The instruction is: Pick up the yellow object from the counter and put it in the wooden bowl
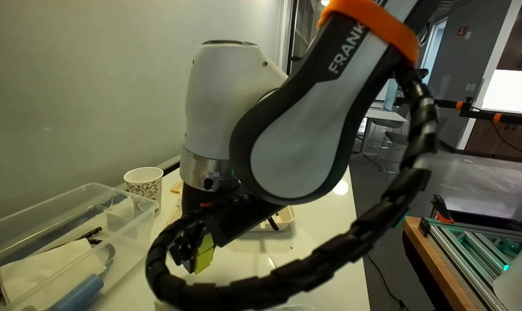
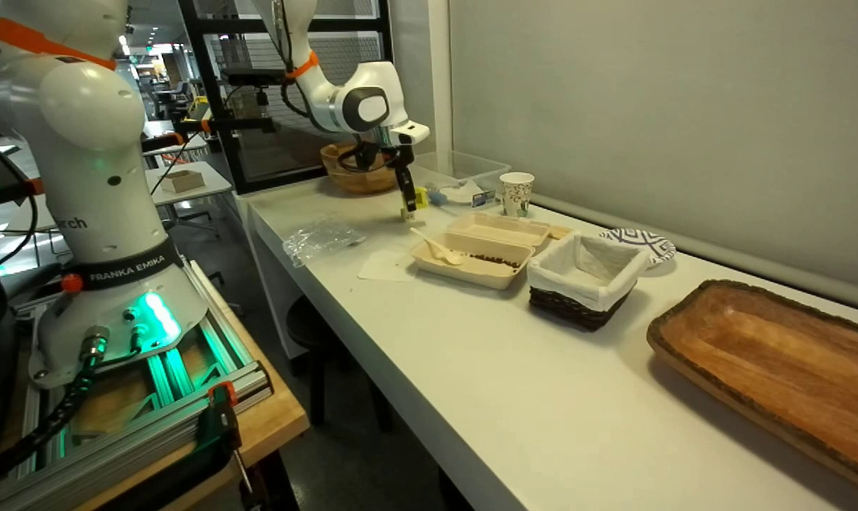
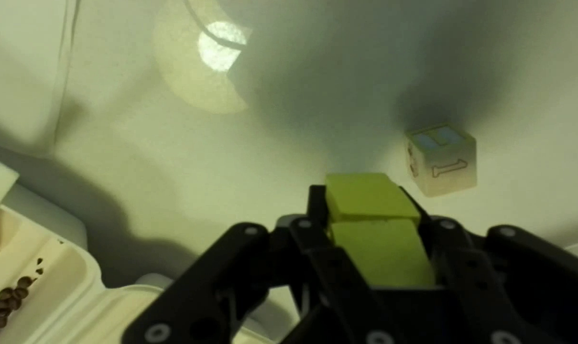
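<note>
The yellow object (image 3: pixel 382 251), a lumpy piece of block-like parts, sits between the fingers of my gripper (image 3: pixel 367 203). The gripper is shut on it, with a finger on each side. The yellow object also shows at the gripper in both exterior views (image 1: pixel 204 255) (image 2: pixel 421 198). It is held above the white counter (image 2: pixel 429 355). The wooden bowl (image 2: pixel 358 179) stands at the counter's far end in an exterior view, behind the gripper and partly hidden by the arm. It is out of the wrist view. A small tan cube (image 3: pixel 441 162) lies on the counter just beyond the fingertips.
A clear plastic bin (image 2: pixel 482 170) and a paper cup (image 2: pixel 517 195) stand along the wall. An open clamshell container (image 2: pixel 429 266), crumpled clear wrap (image 2: pixel 322 240), a lined basket (image 2: pixel 578 312) and a long wooden tray (image 2: pixel 769 355) are also on the counter.
</note>
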`<state>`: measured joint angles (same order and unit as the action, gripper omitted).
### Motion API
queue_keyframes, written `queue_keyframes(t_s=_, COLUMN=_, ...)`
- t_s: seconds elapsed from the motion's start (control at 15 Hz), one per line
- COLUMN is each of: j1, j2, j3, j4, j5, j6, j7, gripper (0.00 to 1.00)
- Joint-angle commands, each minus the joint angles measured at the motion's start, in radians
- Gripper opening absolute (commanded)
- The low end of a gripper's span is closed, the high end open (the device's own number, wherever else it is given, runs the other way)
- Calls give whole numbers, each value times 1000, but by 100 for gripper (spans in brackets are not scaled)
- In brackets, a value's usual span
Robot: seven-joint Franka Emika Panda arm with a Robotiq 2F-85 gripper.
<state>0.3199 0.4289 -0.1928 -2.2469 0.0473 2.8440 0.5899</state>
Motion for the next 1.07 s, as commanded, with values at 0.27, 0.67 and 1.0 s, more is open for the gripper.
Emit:
queue_keyframes(t_s=0.27, j1=28, j2=-110, j3=-79, j4=-69, j5=-164, j6=-24, j7=61, gripper=12)
queue_keyframes(t_s=0.67, j1=-88, j2=-148, j3=70, j4=-82, j5=-47, j6=-8, j7=-51, gripper=37)
queue_keyframes(t_s=1.0, j1=-111, j2=-165, j3=94, j4=-99, j5=-24, j6=3, j7=-75, gripper=12)
